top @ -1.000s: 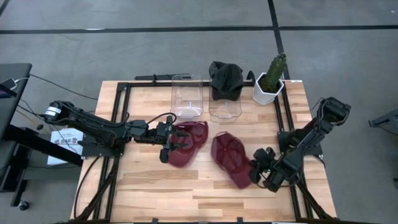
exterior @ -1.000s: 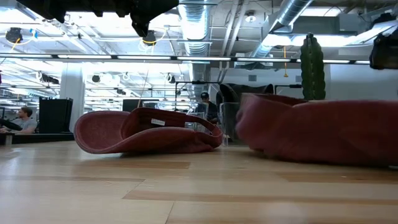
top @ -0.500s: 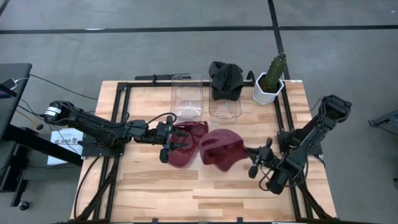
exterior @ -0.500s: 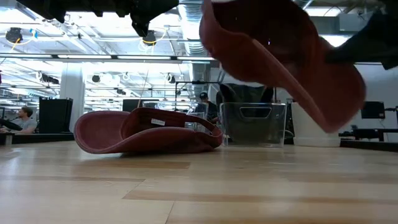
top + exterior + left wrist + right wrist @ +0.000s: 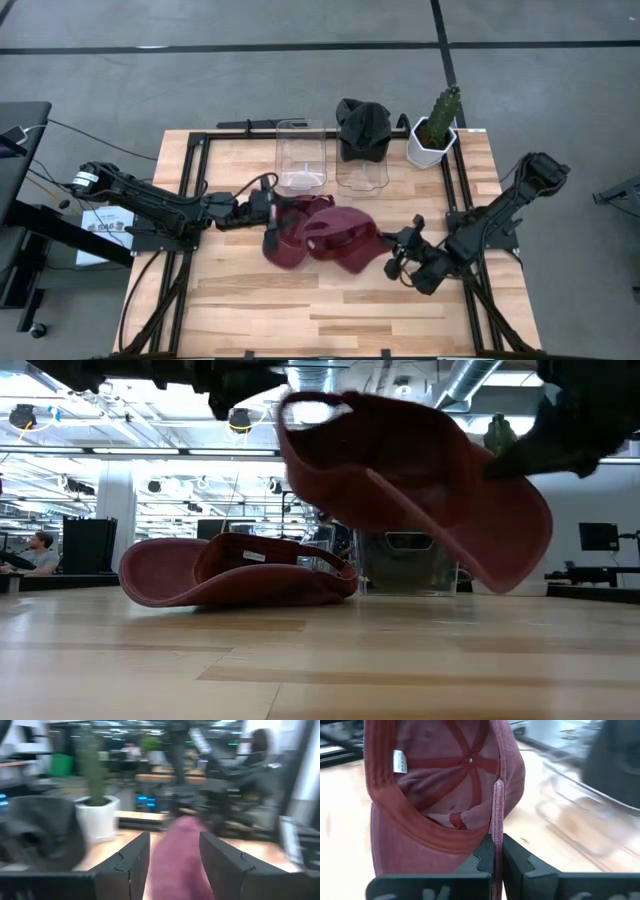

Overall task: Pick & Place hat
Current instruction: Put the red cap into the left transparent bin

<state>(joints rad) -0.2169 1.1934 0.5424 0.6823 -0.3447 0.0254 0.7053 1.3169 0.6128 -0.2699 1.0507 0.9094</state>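
Bright, even ceiling light falls from overhead; shadows on the pale wooden surface (image 5: 330, 300) stay soft. The left wrist view is motion-blurred; the low view's lifted maroon fabric cap (image 5: 420, 490) is soft-focused.

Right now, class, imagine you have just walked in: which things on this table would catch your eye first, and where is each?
A dark red cap hangs above mid-table, its edge pinched in the right gripper. A second red cap lies on the wood just left of it, at the left gripper. Along the far edge stand two clear bins, one under a black cap, and a potted cactus.
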